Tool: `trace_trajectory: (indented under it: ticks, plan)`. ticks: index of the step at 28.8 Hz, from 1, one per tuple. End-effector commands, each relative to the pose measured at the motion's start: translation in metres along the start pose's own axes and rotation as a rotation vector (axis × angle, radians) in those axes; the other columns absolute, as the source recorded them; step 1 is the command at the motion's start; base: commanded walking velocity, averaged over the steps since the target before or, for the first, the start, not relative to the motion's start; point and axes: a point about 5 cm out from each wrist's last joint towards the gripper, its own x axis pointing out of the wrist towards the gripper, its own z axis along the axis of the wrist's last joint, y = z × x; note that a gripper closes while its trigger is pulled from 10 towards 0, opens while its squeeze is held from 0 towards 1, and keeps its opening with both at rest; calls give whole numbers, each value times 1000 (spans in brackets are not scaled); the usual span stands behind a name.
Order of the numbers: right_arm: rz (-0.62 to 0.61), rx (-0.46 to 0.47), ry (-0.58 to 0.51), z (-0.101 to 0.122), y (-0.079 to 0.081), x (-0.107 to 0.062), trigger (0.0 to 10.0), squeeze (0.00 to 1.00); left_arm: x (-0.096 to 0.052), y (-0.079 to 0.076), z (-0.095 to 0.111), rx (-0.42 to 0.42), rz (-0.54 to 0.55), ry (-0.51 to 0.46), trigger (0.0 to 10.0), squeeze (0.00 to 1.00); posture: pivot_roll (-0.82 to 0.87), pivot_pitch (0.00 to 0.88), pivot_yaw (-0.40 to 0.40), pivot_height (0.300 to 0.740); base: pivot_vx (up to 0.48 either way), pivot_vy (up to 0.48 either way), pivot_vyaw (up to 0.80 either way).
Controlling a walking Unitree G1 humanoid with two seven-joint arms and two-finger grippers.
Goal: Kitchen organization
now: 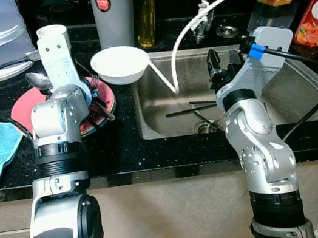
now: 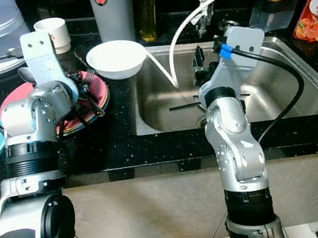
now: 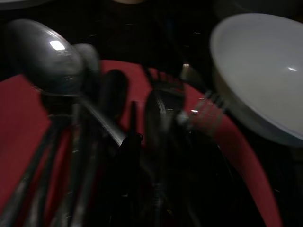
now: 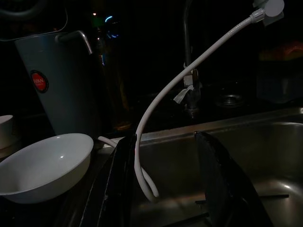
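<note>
Cutlery lies heaped on the red plate beside the white bowl; our left gripper hovers over it, finger state we cannot tell, while our right gripper waits spread apart above the sink

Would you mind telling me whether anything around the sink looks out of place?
Two things stand out. Dark chopsticks lie loose on the floor of the stainless steel sink near the drain. The white bowl sits at the counter's corner with its rim reaching over the sink's edge, so it might tip in.
</note>
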Motion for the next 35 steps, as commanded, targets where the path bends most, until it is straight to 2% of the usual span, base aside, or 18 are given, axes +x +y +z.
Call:
trace_trajectory:
  ticks: [1,6,12,35]
  plan:
    - [2,0,-4,1,0,0,10000,0,-2,0,8,-14,33,-27,10000,0,157,39,-71,740,0,0,0]
    - [3,0,-2,1,0,-1,10000,0,0,9,7,-56,87,-6,10000,0,158,37,-75,740,0,0,0]
    - [6,2,-1,1,1,0,10000,0,0,9,6,-87,87,10,10000,0,159,41,-76,740,0,0,0]
    - [-4,4,0,0,-1,0,10000,0,2,8,1,-86,92,39,10000,0,183,53,-65,740,0,0,0]
